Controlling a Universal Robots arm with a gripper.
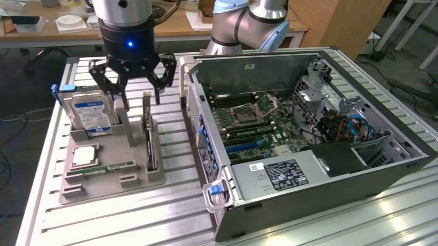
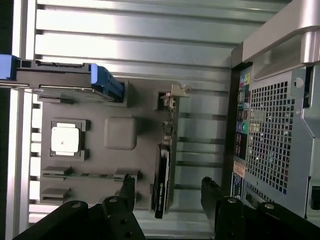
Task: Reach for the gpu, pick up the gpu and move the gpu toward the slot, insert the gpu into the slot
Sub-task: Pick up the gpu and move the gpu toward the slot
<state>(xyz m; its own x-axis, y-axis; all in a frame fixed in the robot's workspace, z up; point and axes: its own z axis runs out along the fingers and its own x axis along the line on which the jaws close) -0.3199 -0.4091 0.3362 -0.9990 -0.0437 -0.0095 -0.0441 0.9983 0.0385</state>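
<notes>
- We see a ribbed aluminium counter [image 1: 110, 220], with bright glare on its slats toward the exterior view's right.
- Behind it we see a wooden desk [image 1: 174, 29] carrying white boxes [image 1: 72, 23].
- We see a wooden cabinet [image 1: 335, 25], and a grey floor [image 1: 27, 87] strewn with cables [image 1: 14, 115].

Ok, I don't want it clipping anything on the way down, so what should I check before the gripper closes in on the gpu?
1. Gripper open: ok, fingers spread wide.
2. Fingers either side of the gpu: ok, the wrist view shows them flanking one end of it, with a gap on each side.
3. gpu upright in the grey holder: ok, standing on edge.
4. Hard drive clear of the fingers: ok, apart in the wrist view.
5. Slot free: ok, no card stands in it.
6. Computer case side open: ok.
</notes>
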